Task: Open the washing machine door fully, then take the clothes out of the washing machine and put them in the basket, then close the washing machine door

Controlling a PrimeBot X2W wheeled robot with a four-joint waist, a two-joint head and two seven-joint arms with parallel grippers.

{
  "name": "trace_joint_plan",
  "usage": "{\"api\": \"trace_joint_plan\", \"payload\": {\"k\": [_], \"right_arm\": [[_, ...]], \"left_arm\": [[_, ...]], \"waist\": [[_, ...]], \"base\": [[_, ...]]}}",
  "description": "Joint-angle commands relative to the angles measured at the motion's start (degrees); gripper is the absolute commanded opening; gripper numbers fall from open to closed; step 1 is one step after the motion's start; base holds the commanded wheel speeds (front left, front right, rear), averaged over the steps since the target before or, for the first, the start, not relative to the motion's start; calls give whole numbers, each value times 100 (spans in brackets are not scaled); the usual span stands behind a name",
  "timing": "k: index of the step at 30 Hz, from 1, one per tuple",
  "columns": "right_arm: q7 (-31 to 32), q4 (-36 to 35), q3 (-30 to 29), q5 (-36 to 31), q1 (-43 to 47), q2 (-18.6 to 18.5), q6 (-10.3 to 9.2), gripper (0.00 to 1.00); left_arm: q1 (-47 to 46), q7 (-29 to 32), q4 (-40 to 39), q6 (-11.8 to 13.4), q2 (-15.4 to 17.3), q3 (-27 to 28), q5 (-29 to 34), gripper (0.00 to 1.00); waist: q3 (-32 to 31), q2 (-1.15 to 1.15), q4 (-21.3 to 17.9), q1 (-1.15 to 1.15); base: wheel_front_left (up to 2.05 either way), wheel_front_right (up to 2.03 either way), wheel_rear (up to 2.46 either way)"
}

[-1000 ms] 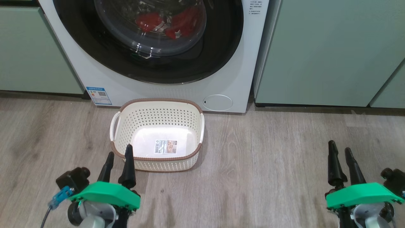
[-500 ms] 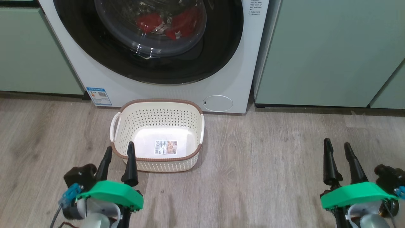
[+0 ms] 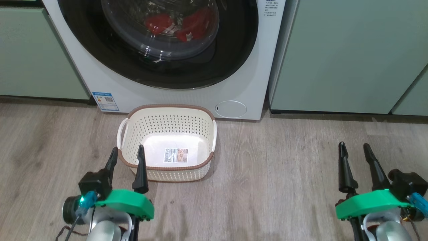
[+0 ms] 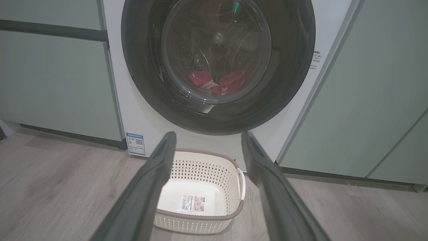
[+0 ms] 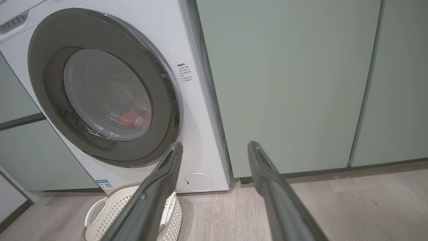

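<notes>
While the door sits shut on the washer at 12 o'clock in the head view, the clothes show as red lumps low behind its clear window, so nothing's in the basket yet. The basket is on the floor dead in front of the washer, with its far rim just beside the washer's bottom edge. The small round hatch is at about 2 o'clock from it.

The left gripper is down at 7 o'clock, fingers spread wide and holding nothing. One fingertip overlaps the basket's near-left rim in the head view, and I can't tell if it touches or just hangs above. In the left wrist view the basket sits framed between the two fingers.

The right gripper is at 5 o'clock, also wide and empty, over bare floor well apart from the basket.

Room-wise, there's a big open stretch of floor from 3 to 5 o'clock between the basket's right edge and the right gripper. Green cabinets flank the washer at 10 and 2 o'clock, and the right one starts just beside the washer's right edge. The door's black rim runs near that same edge.
</notes>
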Motion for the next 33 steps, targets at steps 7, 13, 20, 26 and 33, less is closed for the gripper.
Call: {"api": "trace_joint_plan", "payload": {"k": [7,13,20,26,33], "right_arm": [[-214,-147,156,-603,-277,-88,-4,100],[-315,-93,160,-831,-317,-92,-4,100],[-403,-26,178,-840,-326,-96,-4,100],[-403,56,149,-645,-313,-96,-4,100],[-403,126,160,-564,-295,-96,-4,100]], "left_arm": [[-358,-200,-148,79,59,148,597,100],[-399,-301,-114,101,43,187,951,100],[-439,-389,-11,111,22,280,1194,100],[-451,-389,98,65,10,343,1142,100],[-473,-389,238,17,4,392,1044,100]], "waist": [[-4,0,-4,0],[-5,0,-7,0],[-9,0,-10,0],[-8,0,-25,0],[3,0,-39,0]], "base": [[0,0,0],[0,0,0],[0,0,0],[0,0,0],[0,0,0]]}}
